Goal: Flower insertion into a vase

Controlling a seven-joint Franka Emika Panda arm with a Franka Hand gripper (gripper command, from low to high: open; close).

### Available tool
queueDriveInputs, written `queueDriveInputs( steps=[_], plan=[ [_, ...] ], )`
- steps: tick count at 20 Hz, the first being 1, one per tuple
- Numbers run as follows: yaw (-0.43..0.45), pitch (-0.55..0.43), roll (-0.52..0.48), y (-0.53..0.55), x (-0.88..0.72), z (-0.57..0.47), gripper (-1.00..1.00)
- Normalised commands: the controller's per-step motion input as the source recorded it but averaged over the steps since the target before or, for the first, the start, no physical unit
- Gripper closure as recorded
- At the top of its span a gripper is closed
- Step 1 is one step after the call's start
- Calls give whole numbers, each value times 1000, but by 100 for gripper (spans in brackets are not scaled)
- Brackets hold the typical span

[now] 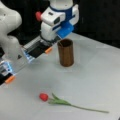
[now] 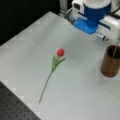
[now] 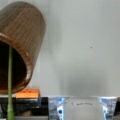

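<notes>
**Ana:** While the gripper (image 1: pixel 63 31) hangs just above and behind the vase (image 1: pixel 65 52) in both front views, can you say what its fingers are doing?

**Ben:** No. The white and blue body hides them, so I cannot tell whether they are clenched or released.

**Ana:** Where does the vase stand?

**Ben:** It stands upright on the counter (image 1: pixel 95 75), toward a front view's top. Seen from the opposite side, the vase (image 2: pixel 110 61) sits at a front view's right edge.

**Ana:** What does the wrist view add?

**Ben:** It looks into the vase's dark mouth at its upper left. A thin green stem (image 3: pixel 10 70) runs from that dark inside, across the rim and down to the bottom edge. In a front view the green stem (image 2: pixel 115 50) is only a faint line rising out of the vase. The wrist view also shows an orange block (image 3: pixel 27 93) below the rim and a shiny metal piece (image 3: pixel 82 107) along the bottom.

**Ana:** And what do only the front views show?

**Ben:** A tulip (image 1: pixel 60 102) with a red head lies flat on the counter, well apart from the vase, near a front view's bottom. Its stem trails to the right there.

**Ana:** What about the surface and the room?

**Ben:** The counter is pale grey and plain. A dark perforated board (image 2: pixel 15 110) fills a front view's bottom left corner. Behind everything the room is black. A dark rail (image 1: pixel 37 50) with an orange tab (image 1: pixel 48 50) runs along a front view's left.
</notes>
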Motion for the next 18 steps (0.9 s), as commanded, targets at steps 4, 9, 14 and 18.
queueDriveInputs(
  steps=[4, 9, 14, 18],
  plan=[
    [182, -373, -52, -325, -26, -183, -100],
    [195, -269, -84, -303, 61, -201, -100],
    [182, -124, -126, -286, 161, -124, -100],
    [147, -30, -149, -287, 196, -107, -100]
  ],
)
